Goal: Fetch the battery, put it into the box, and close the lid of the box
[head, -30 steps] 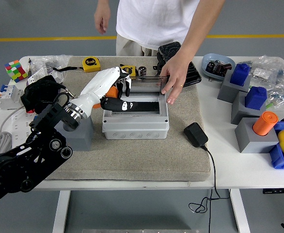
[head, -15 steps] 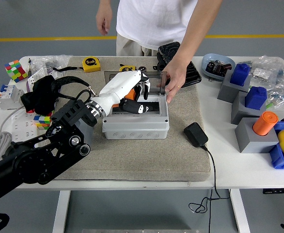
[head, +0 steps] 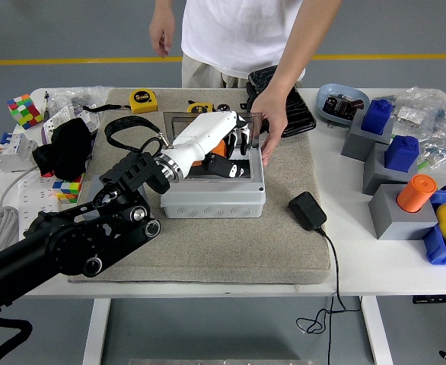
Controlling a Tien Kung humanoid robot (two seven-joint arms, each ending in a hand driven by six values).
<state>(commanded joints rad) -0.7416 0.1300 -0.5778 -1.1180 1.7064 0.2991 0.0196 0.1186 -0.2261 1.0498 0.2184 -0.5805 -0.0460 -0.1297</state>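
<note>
Now orange battery (head: 220, 146), clamped in white left robot hand (head: 224, 141), over grey box (head: 214, 199).

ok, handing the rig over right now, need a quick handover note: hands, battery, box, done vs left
Left hand: over the open grey box, fingers curled on the orange battery.
Right hand: idle, only fingertips in view.
A person's hand steadies the raised clear lid at the box's far right corner.
Done: battery fetched and carried over the box.
Left: release the battery into the box, pull the hand clear, close the lid.
</note>
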